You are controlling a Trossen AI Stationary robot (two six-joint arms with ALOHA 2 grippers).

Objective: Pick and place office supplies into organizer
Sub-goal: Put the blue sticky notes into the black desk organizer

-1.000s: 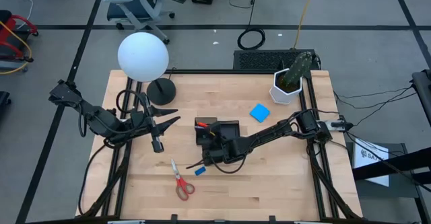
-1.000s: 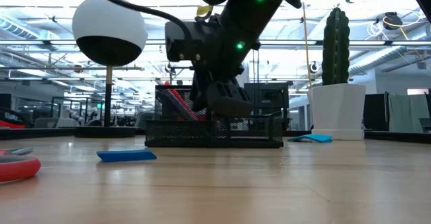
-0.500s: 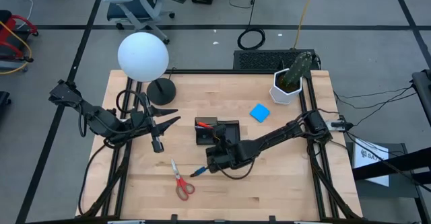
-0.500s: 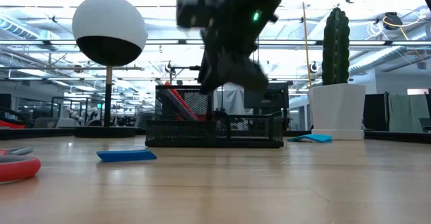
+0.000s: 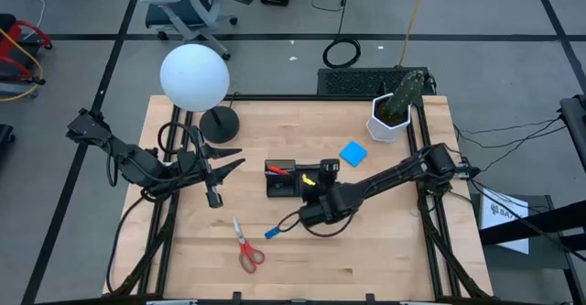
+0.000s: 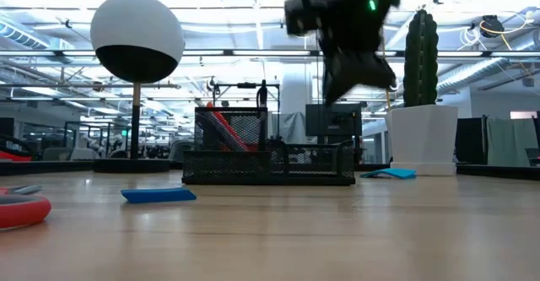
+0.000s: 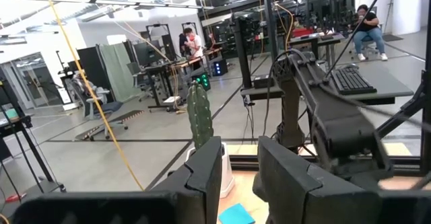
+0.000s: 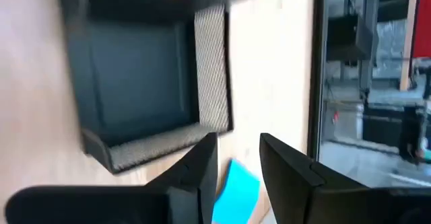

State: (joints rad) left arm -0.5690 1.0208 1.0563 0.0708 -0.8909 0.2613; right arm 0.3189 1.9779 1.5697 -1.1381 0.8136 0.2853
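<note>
The black mesh organizer (image 5: 286, 186) stands mid-table with a red pen (image 5: 277, 169) leaning in its left compartment. My right gripper (image 5: 320, 177) hangs above the organizer's right end (image 6: 337, 159), open, with nothing between its fingers (image 8: 202, 173). A blue note pad (image 5: 353, 153) lies flat to the organizer's far right. A small blue eraser (image 5: 272, 234) and red-handled scissors (image 5: 245, 248) lie flat nearer the front edge. My left gripper (image 5: 240, 156) waits open at the table's left, pointing level.
A white globe lamp (image 5: 194, 76) on a round black base (image 5: 220, 122) stands at the far left, close to my left arm. A white potted cactus (image 5: 394, 113) stands at the far right corner. Bare wood lies along the near edge.
My right gripper has risen from above the organizer's middle and swung toward the table's right, ending above the organizer's right end. Its wrist has rolled and tipped on the way. The eraser, scissors and note pad stay where they were.
</note>
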